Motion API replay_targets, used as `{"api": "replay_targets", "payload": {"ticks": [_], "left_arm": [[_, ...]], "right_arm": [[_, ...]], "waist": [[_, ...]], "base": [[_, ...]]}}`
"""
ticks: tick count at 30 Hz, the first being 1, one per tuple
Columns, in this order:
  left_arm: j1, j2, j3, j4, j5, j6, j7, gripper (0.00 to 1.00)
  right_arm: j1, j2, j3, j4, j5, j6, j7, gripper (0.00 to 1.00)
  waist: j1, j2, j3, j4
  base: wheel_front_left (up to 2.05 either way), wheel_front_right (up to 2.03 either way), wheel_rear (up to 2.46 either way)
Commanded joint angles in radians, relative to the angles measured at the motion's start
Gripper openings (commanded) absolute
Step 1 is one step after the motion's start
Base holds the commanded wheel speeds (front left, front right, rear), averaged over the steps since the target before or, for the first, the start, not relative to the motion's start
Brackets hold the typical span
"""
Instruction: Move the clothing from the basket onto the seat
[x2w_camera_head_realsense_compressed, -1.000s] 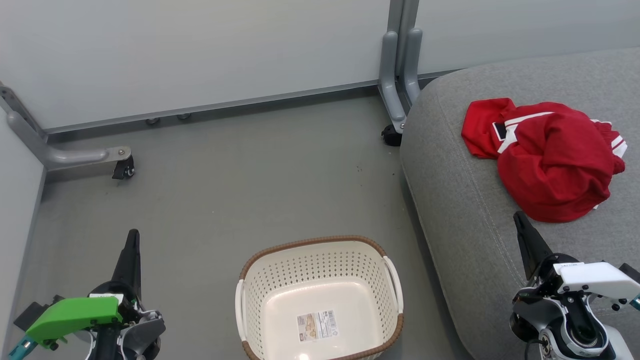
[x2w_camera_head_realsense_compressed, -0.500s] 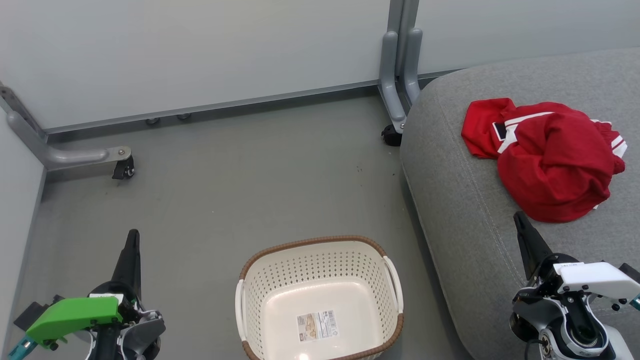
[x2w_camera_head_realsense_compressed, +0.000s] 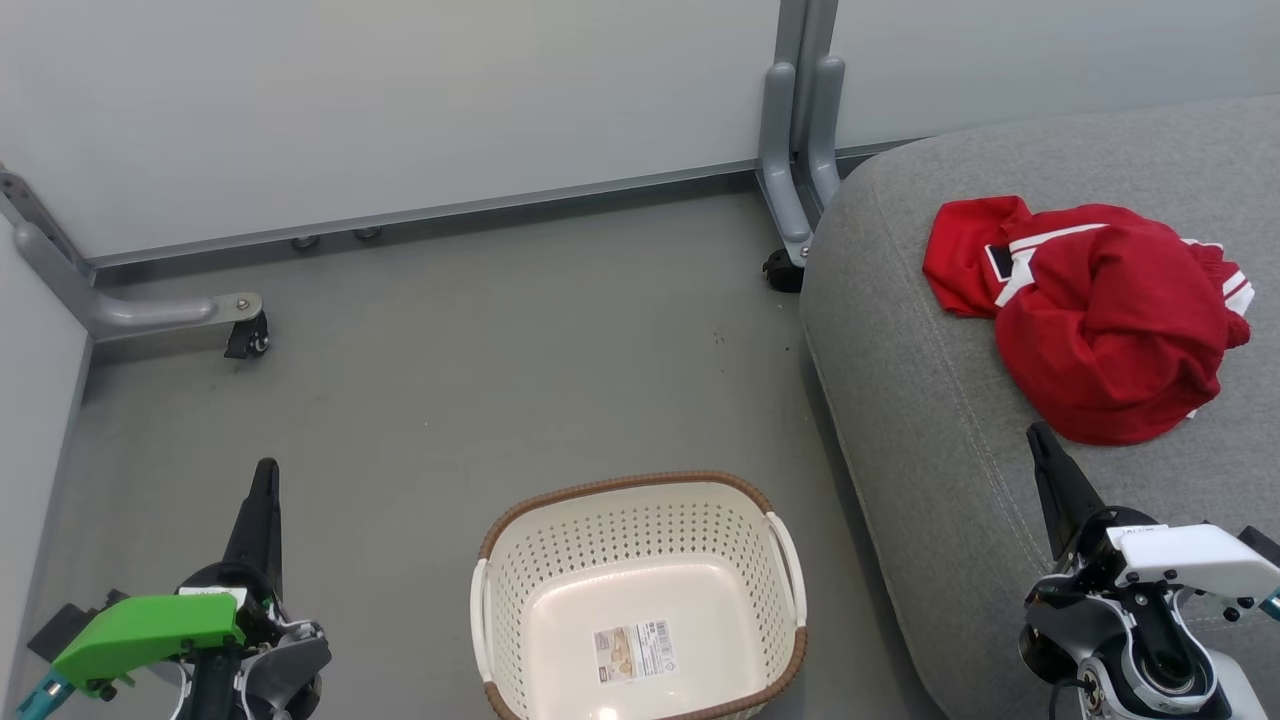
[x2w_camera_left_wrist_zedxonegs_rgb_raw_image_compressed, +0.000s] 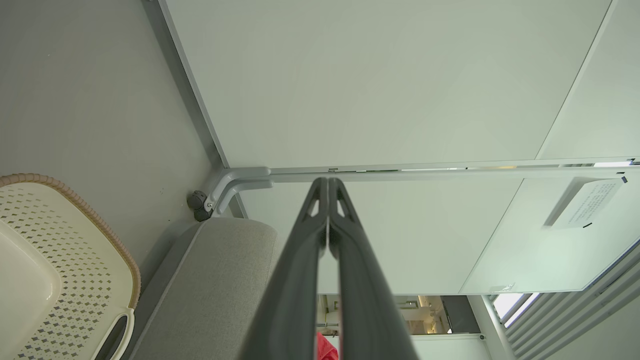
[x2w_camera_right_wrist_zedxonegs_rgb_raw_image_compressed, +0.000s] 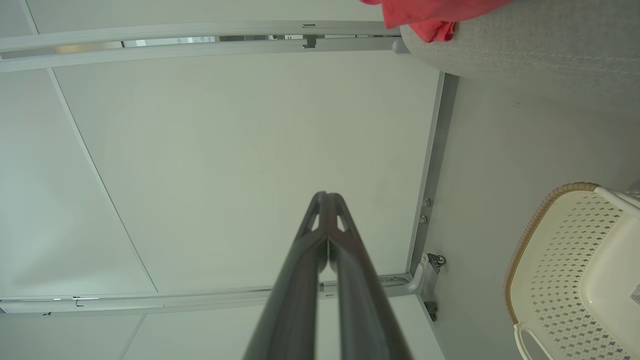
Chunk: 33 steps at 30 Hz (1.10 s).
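The red jersey (x2w_camera_head_realsense_compressed: 1100, 310) lies crumpled on the grey seat (x2w_camera_head_realsense_compressed: 930, 400) at the right; a red edge of the jersey (x2w_camera_right_wrist_zedxonegs_rgb_raw_image_compressed: 425, 15) also peeks over the seat (x2w_camera_right_wrist_zedxonegs_rgb_raw_image_compressed: 525, 55) in the right wrist view. The cream basket (x2w_camera_head_realsense_compressed: 640, 600) stands on the floor at bottom centre, holding nothing but its paper label (x2w_camera_head_realsense_compressed: 633, 650). My left gripper (x2w_camera_head_realsense_compressed: 265, 472) is shut at the lower left, left of the basket. My right gripper (x2w_camera_head_realsense_compressed: 1037, 432) is shut at the lower right, over the seat's front edge and just below the jersey. Both wrist views show the fingers pressed together, empty.
Grey floor (x2w_camera_head_realsense_compressed: 480, 370) lies between the basket and pale wall panels (x2w_camera_head_realsense_compressed: 400, 100). Panel feet with casters stand at the left (x2w_camera_head_realsense_compressed: 245, 340) and beside the seat's corner (x2w_camera_head_realsense_compressed: 785, 270). The basket's rim shows in the left wrist view (x2w_camera_left_wrist_zedxonegs_rgb_raw_image_compressed: 75, 210) and the right wrist view (x2w_camera_right_wrist_zedxonegs_rgb_raw_image_compressed: 540, 215).
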Motion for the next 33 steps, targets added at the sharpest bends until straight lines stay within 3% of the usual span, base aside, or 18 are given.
{"api": "replay_targets", "payload": {"ticks": [1,33], "left_arm": [[-0.011,0.006,0.002,-0.002,-0.003,-0.006,0.003,0.00],[-0.011,0.006,0.002,-0.002,-0.002,-0.006,0.003,0.00]], "right_arm": [[-0.005,-0.001,0.000,0.001,0.007,0.000,0.002,0.00],[-0.005,-0.001,0.000,0.001,0.007,0.000,0.003,0.00]], "waist": [[0.0000,0.0000,0.000,0.000],[0.0000,0.0000,0.000,0.000]], "base": [[0.00,0.00,0.00],[0.00,0.00,0.00]]}}
